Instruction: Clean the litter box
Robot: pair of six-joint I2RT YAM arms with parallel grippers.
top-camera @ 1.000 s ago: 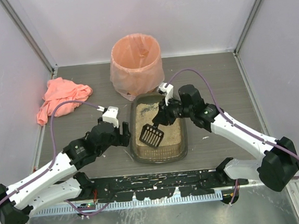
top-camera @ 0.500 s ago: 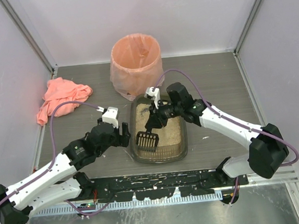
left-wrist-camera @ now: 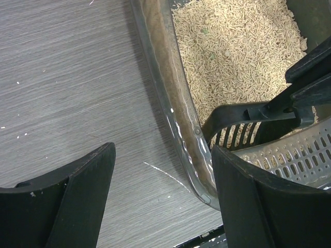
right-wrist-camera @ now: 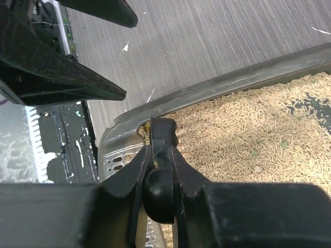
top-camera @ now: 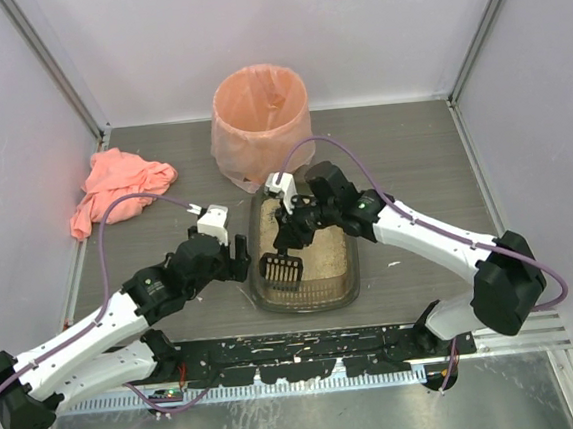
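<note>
Grey woodgrain table [top-camera: 412,153]; translucent litter box [top-camera: 307,301]; right tool [right-wrist-camera: 159,160] pinching slotted scoop [top-camera: 281,270]; left tool [left-wrist-camera: 163,152] spread

Count: 1 litter box [top-camera: 309,301], 1 scoop [top-camera: 281,269], 1 bin [top-camera: 260,141], 1 pink cloth [top-camera: 119,189], 2 arms (left arm [top-camera: 96,336], right arm [top-camera: 439,241]).

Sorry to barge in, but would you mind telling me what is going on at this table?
The right gripper is shut on the handle of a black slotted scoop, whose head is down in the near left part of the litter box. The left gripper sits with its jaws open just to the left of the box's left rim, holding nothing. A bin lined with a peach bag stands just behind the box, and a pink cloth lies off to the far left.
</note>
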